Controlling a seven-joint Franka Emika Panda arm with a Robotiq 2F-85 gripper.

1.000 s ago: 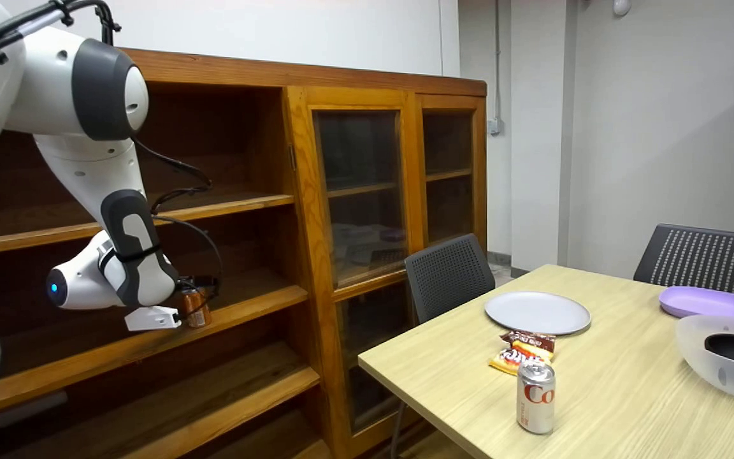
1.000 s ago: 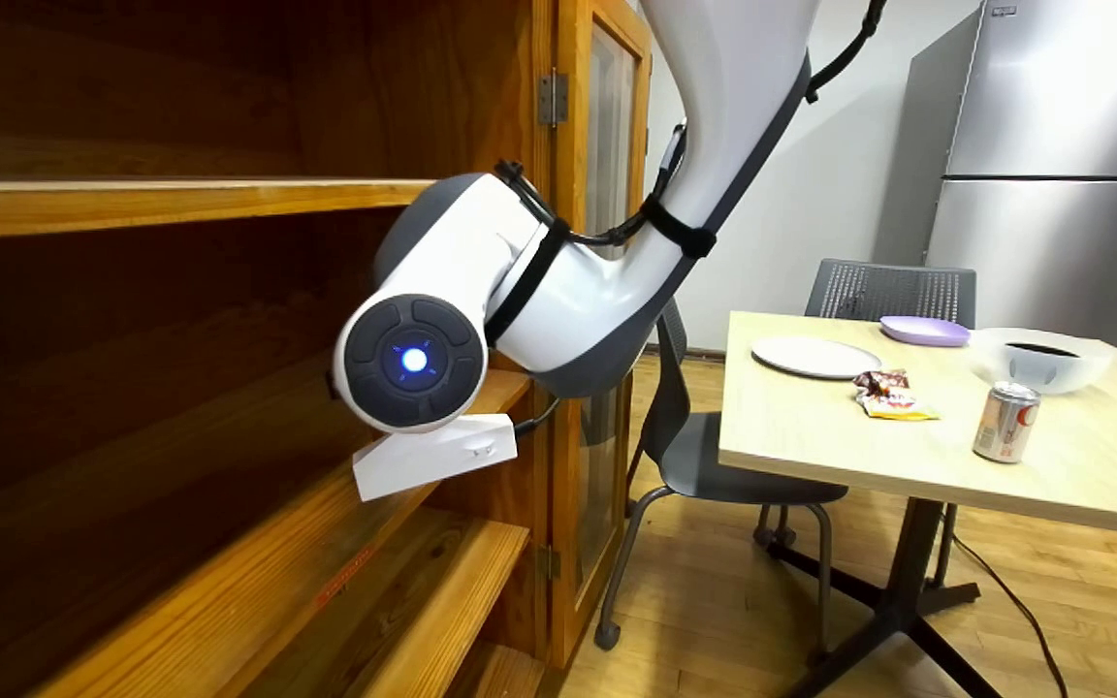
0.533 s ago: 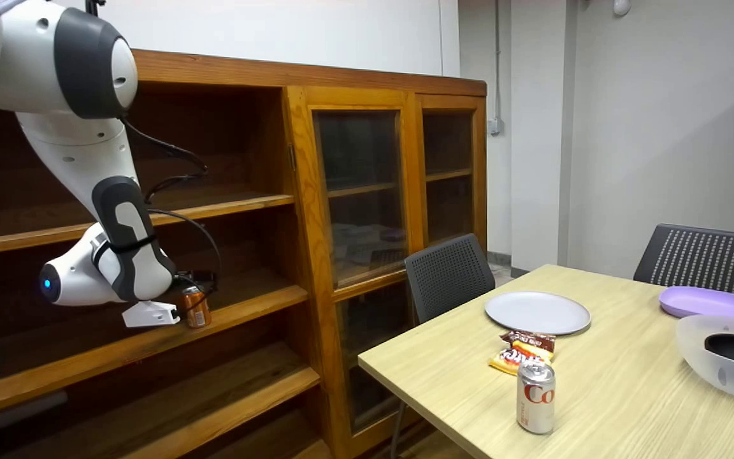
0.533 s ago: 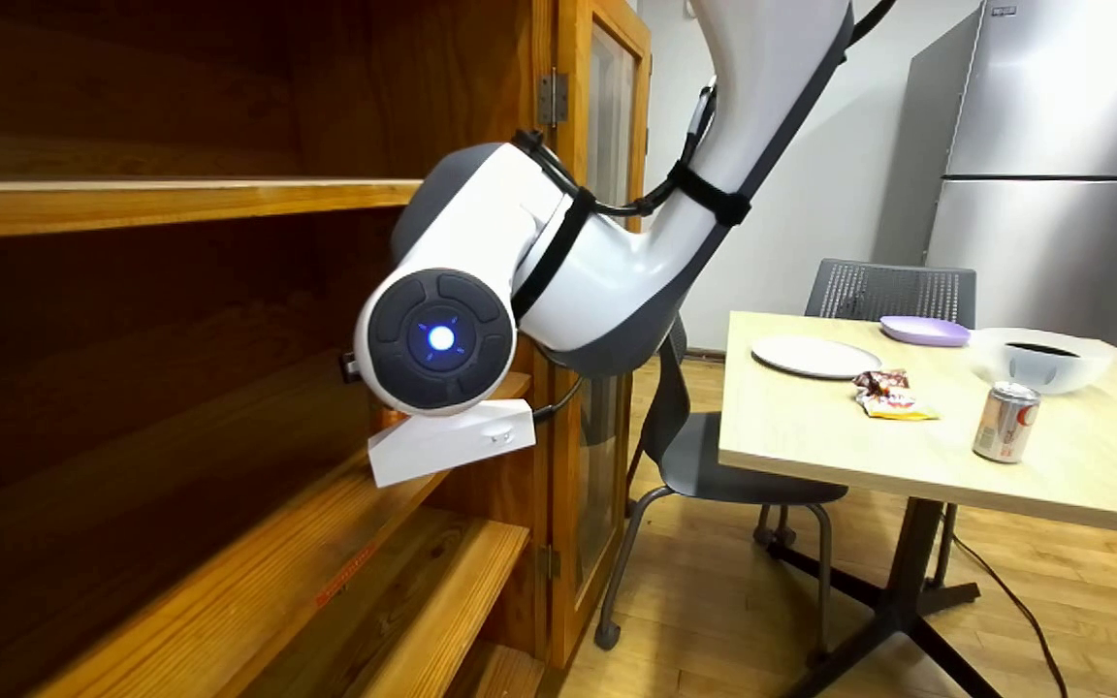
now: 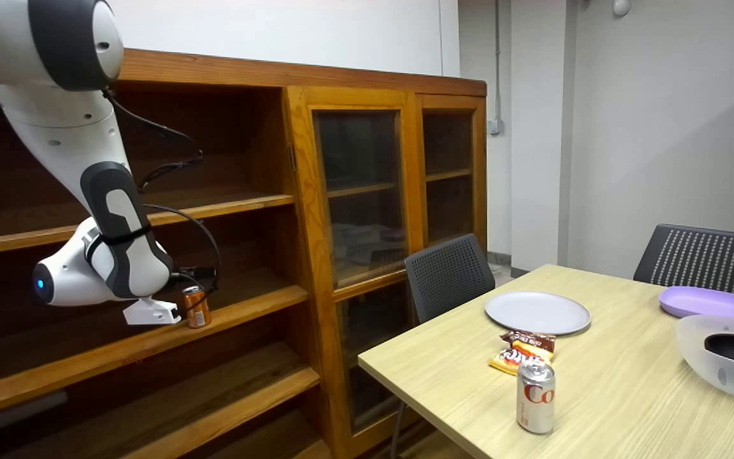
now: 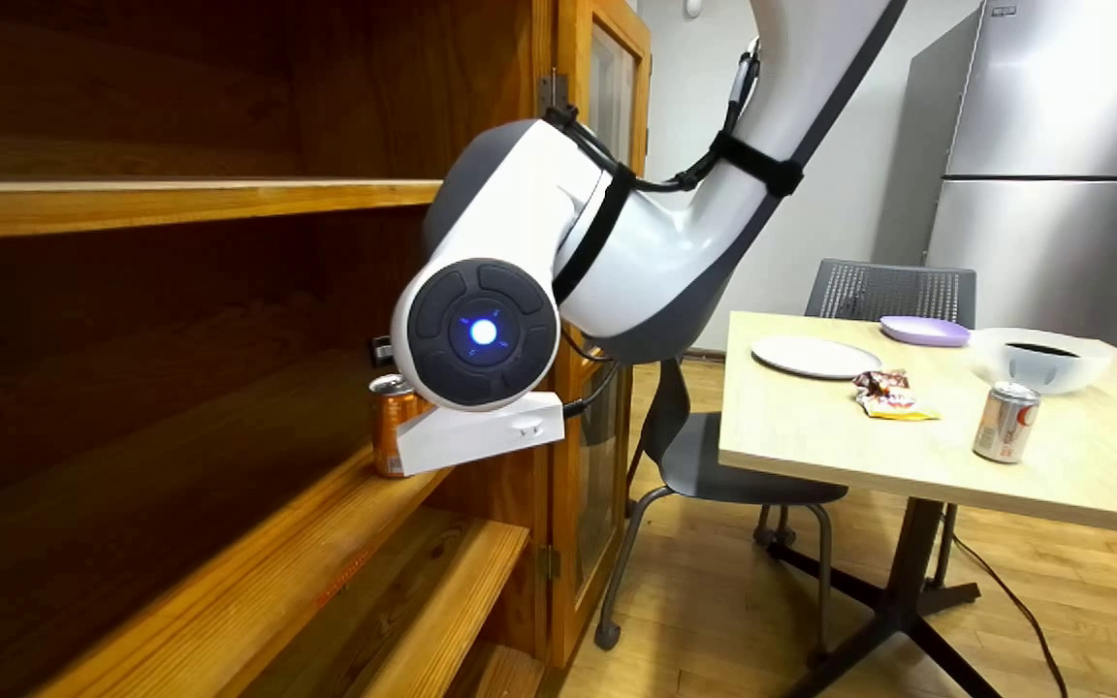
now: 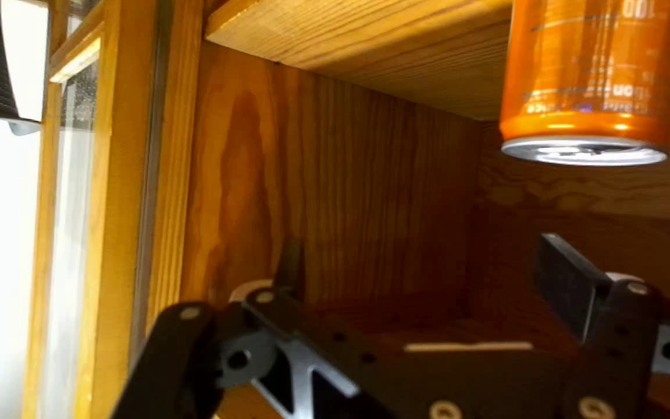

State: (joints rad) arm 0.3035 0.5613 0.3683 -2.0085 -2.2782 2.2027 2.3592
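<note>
Arm has just slid toward 2 o'clock in an exterior view, uncovering the orange can, upright near the front edge of the shelf. Claw is spread wide, nothing between its jaws; in the wrist view the can sits between 1 and 2 o'clock, outside the gap. Looks ungripped, so the shelf bears it; lining up or backing off, can't tell.
</note>
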